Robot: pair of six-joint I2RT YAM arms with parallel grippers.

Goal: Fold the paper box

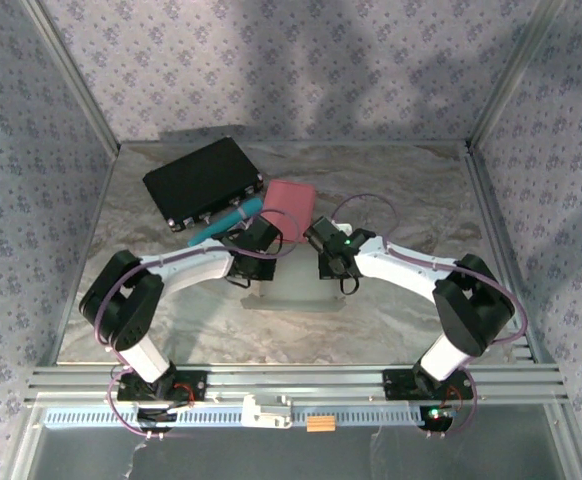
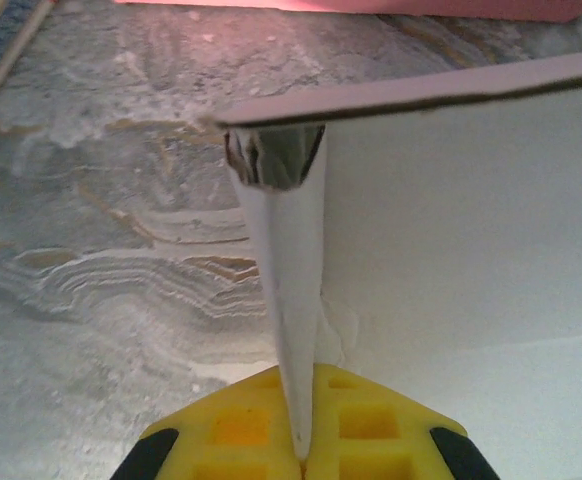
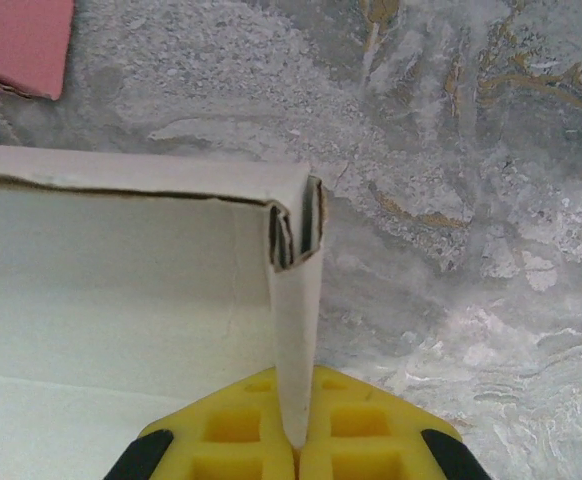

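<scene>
A marbled grey table stands inside patterned walls. At the far left lies a black case. The white paper box sits at the centre, its long axis running left to right. A pink box lies just beyond it. The left gripper and right gripper are each clamped on an upright end wall of the paper box.

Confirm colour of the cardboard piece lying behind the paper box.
Pink. The cardboard piece shows best in the top external view.

Both arms elbows-out toward centre, left claw and right claw apparently clamped tight.
</scene>
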